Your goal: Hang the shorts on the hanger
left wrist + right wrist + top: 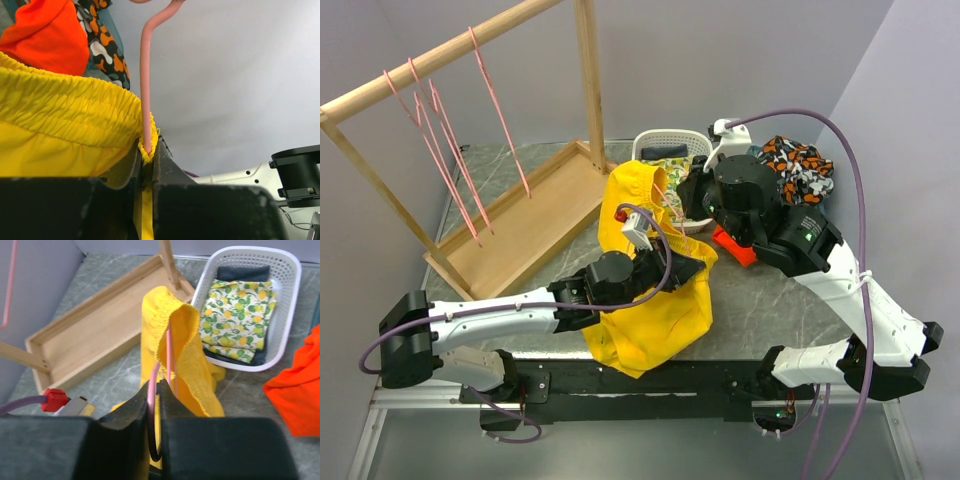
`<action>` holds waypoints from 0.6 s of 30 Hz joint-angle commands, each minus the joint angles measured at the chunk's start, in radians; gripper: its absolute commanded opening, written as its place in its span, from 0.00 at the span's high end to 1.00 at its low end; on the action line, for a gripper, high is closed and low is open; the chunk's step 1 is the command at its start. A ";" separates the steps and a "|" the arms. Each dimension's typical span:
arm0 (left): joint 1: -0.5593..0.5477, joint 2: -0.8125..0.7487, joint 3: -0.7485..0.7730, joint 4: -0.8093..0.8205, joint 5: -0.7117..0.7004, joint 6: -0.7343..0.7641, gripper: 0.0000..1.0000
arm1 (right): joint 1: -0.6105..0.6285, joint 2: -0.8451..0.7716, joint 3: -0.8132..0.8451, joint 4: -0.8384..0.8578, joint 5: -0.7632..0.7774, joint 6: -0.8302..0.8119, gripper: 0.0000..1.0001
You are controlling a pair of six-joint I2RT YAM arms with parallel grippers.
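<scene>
The yellow shorts (655, 300) hang from between the two grippers down onto the table in front of the arms. My left gripper (692, 268) is shut on the gathered waistband (75, 115) at its end, where the pink wire of the hanger (145, 75) runs down into the fabric fold between the jaws (147, 150). My right gripper (692, 200) is above the shorts, shut on the hanger's hook (152, 385). In the right wrist view the hanger wire (169, 350) goes down inside the open waistband of the shorts (187, 355). The rest of the hanger is hidden in the cloth.
A wooden rack with several pink hangers (440, 130) stands at the back left on a wooden tray base (530, 225). A white basket (290, 300) of folded cloths sits behind the shorts. An orange-red cloth (300, 390) and a patterned cloth (800, 165) lie to the right.
</scene>
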 commanded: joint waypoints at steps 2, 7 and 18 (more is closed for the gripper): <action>0.000 -0.043 -0.006 0.214 -0.089 0.005 0.99 | 0.012 -0.035 0.027 0.095 -0.020 0.015 0.63; 0.000 -0.035 0.049 0.203 -0.159 0.028 0.99 | 0.013 -0.039 0.059 0.084 -0.035 -0.002 0.31; 0.125 0.005 0.205 0.130 -0.111 0.021 0.99 | 0.013 -0.201 0.023 0.127 -0.009 -0.017 0.00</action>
